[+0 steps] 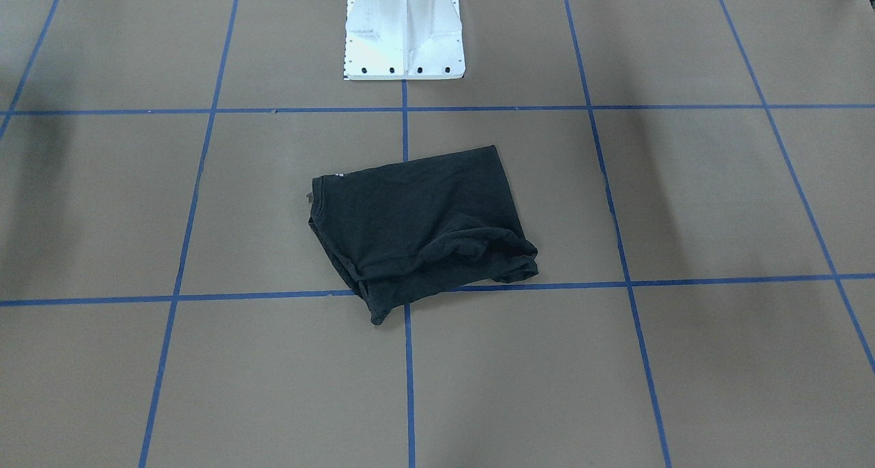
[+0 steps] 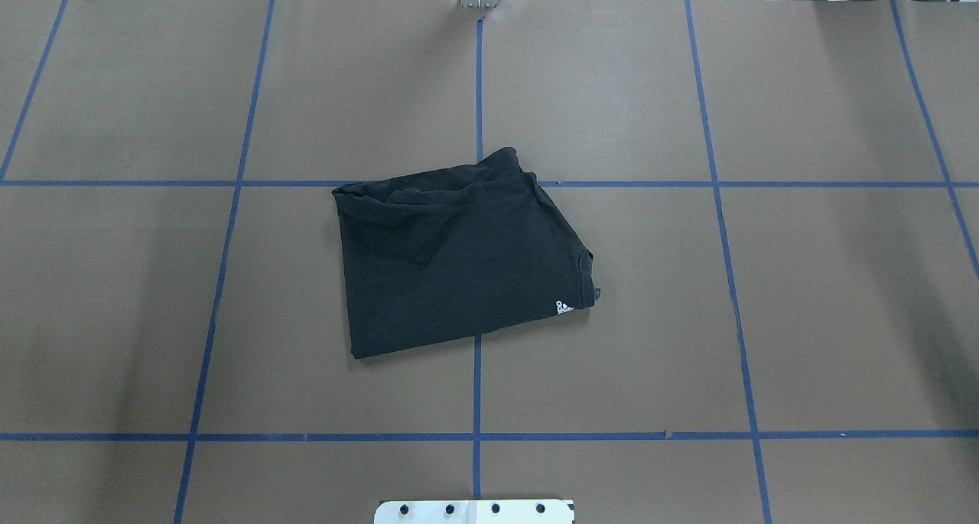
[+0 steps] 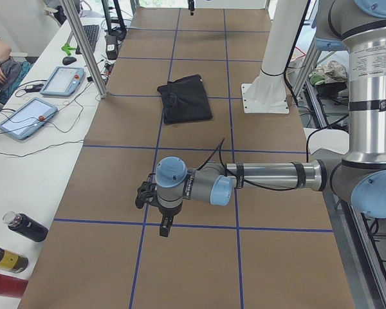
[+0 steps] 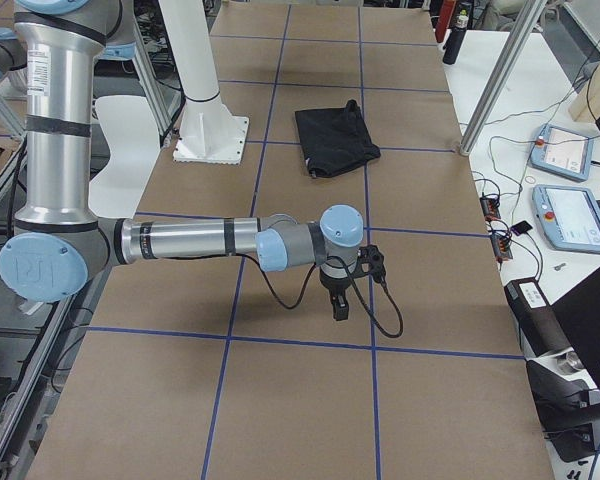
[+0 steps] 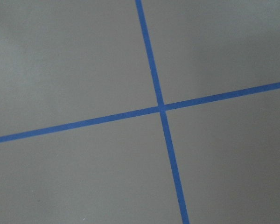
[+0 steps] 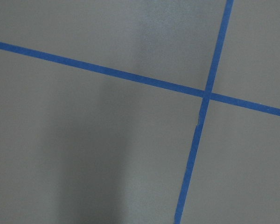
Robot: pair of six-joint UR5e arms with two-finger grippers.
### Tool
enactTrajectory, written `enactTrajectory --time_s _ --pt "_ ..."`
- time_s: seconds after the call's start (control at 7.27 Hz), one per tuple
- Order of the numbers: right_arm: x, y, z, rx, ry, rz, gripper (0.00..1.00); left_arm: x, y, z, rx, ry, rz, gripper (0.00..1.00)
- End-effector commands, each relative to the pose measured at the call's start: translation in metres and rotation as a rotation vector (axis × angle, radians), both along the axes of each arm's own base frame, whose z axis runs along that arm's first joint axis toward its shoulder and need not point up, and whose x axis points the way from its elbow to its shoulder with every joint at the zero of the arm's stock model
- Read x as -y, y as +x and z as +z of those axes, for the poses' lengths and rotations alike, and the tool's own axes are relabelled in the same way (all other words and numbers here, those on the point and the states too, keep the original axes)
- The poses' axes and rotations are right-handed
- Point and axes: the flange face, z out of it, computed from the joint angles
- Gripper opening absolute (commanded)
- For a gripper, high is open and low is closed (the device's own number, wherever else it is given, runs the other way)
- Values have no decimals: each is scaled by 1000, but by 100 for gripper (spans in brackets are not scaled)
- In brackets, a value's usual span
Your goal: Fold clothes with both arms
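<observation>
The black T-shirt point(image 2: 459, 256) lies in the middle of the table point(image 2: 803, 317) as a compact, roughly four-sided packet with a small white logo showing on the upper side, in front of the white pedestal point(image 1: 403, 37). It is well apart from both hands. Nothing touches it.

The left hand point(image 3: 165, 229) hangs well above the table at the end of the outstretched left arm point(image 3: 270, 175), near a crossing of the blue tape lines point(image 5: 161, 108). The T-shirt is far beyond it, toward the middle of the table. The right hand point(image 4: 340, 305) hangs in the same way at the other end, on the right arm point(image 4: 180, 240), and the T-shirt is again far from it. Each hand holds nothing. Whether the fingers are apart or together I cannot tell, because only the side views show the hands and the wrist views show only bare table and tape.

In my judgement the folding itself is nearly finished or finished, and the arms are off to the sides. The packet is not fully tidy: the rumpled edge point(image 2: 428, 191), on the side away from the robot, shows loose bunched layers.

If one more fold or a smoothing is wanted, both hands would need to come in from the two ends and go down at the two corners of that edge. They should pinch all layers together, because a thin grasp may pull only the top layer and open the packet.
</observation>
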Motion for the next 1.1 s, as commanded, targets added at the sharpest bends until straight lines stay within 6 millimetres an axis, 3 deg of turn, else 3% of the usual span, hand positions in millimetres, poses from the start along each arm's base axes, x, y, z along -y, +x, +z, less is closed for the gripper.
enactTrajectory --time_s 0.0,0.14,0.41,0.69,0.96 --pt "-1 4 2 -3 -2 7 100 5 0 4 12 -77 124 100" --pt "-2 4 3 -3 -5 7 100 15 -2 -8 10 -99 172 100" --pt "-7 5 6 -6 -12 9 100 -2 -6 -42 6 -39 172 100" --pt "-7 6 6 -7 -14 13 100 -4 -10 -69 0 8 149 100" --pt "-7 7 6 -9 -14 15 100 -7 -38 -89 -39 31 32 100"
